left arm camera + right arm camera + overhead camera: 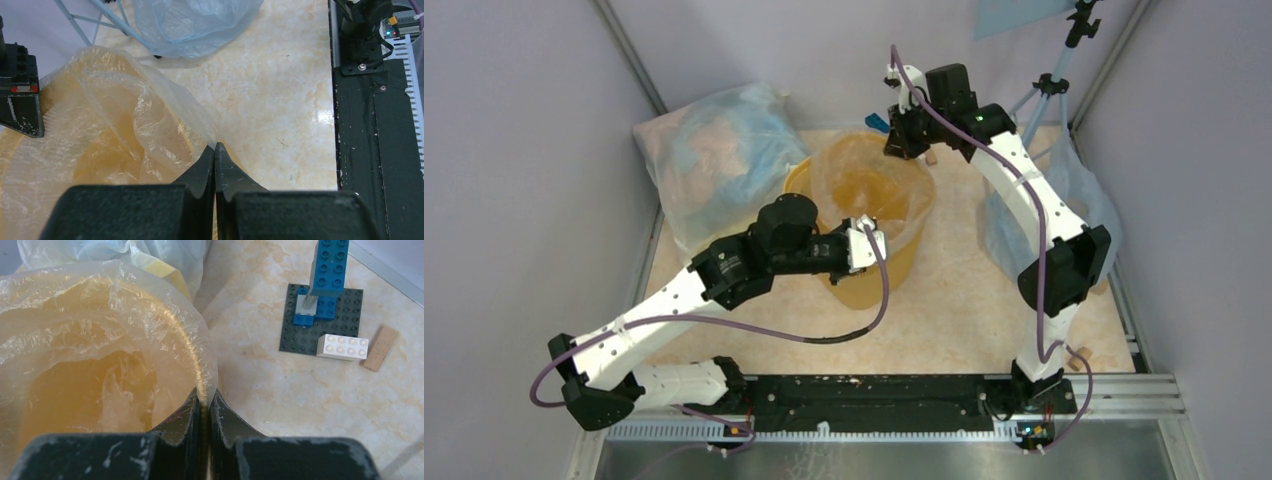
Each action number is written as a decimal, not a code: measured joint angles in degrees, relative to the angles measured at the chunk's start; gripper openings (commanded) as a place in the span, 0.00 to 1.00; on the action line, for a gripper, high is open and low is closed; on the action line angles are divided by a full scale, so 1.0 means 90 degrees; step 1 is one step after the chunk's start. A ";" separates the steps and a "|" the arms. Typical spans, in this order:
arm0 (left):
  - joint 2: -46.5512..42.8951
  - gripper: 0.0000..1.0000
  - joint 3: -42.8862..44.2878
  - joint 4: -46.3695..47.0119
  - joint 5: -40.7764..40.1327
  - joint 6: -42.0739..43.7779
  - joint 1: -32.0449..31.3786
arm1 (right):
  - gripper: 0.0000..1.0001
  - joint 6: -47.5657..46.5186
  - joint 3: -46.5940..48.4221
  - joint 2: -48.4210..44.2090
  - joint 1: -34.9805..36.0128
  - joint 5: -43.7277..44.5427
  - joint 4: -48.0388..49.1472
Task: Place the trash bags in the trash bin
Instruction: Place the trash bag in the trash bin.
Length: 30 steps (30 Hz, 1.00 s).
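The yellow trash bin (864, 285) stands mid-table with a clear, wrinkly trash bag (874, 170) spread inside it and over its rim. My left gripper (871, 240) is at the near rim. In the left wrist view its fingers meet at the tips (215, 148), shut on a gathered edge of the bag (115, 130). My right gripper (902, 150) is at the far rim. In the right wrist view it (205, 399) is shut on the bag's film (100, 335) where it folds over the rim.
Big bluish sacks lie at the back left (719, 160) and to the right (1074, 190). A tripod (1049, 85) stands at the back right. A blue-and-white block tower (327, 275) on a dark baseplate (295, 335), a white brick (342, 346) and a wooden piece (380, 347) sit behind the bin.
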 measured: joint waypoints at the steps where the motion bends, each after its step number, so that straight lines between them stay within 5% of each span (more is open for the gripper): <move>1: -0.0015 0.00 -0.0007 0.0000 -0.0002 -0.0010 -0.0002 | 0.00 0.0000 -0.0005 -0.0005 0.0000 0.0012 0.0005; 11: -0.0311 0.00 -0.0250 -0.0143 -0.0260 -0.0022 -0.0061 | 0.00 0.0051 -0.0126 -0.0083 0.0032 0.0104 0.0080; 25: -0.0855 0.00 -0.1263 0.0080 -0.1853 0.0119 -0.0233 | 0.00 0.0126 -0.0216 -0.0146 0.0034 0.0238 0.0170; 27: -0.0998 0.09 -0.1484 0.0284 -0.2028 0.0109 -0.0245 | 0.00 0.0148 -0.0296 -0.0192 0.0034 0.0262 0.0236; 30: -0.1294 0.09 -0.1865 0.0668 -0.2278 -0.0049 -0.0255 | 0.00 0.0163 -0.0423 -0.0282 0.0034 0.0321 0.0318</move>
